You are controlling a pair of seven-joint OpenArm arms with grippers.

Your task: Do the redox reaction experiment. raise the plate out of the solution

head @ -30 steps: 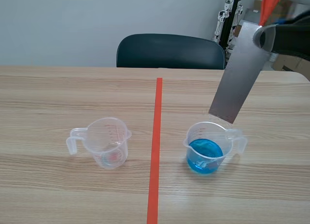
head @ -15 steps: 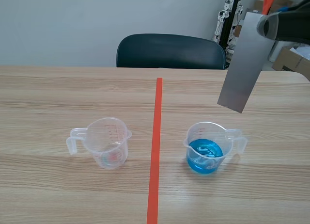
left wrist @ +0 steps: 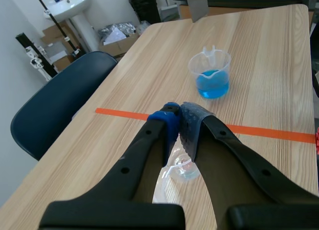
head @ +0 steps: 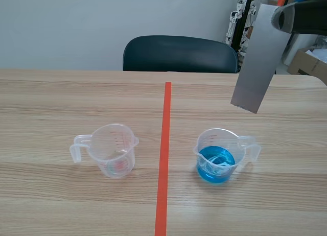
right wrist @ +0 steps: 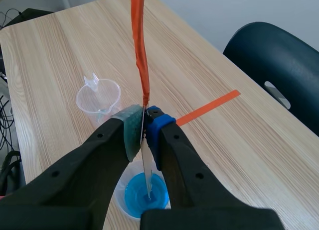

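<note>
We note the right gripper [right wrist: 144, 126] clamped on the grey plate [head: 257, 62], pads pressed to its two faces. The plate hangs tilted in the air, lower edge clear of the liquid and above the rim of the cup of blue solution [head: 218, 157]. That cup stands right of the orange line, toward the near edge of the table [head: 61, 93]. The left gripper [left wrist: 178, 124] has its pads together, nothing between them, off to the left of the empty cup [head: 112, 150] left of the line.
</note>
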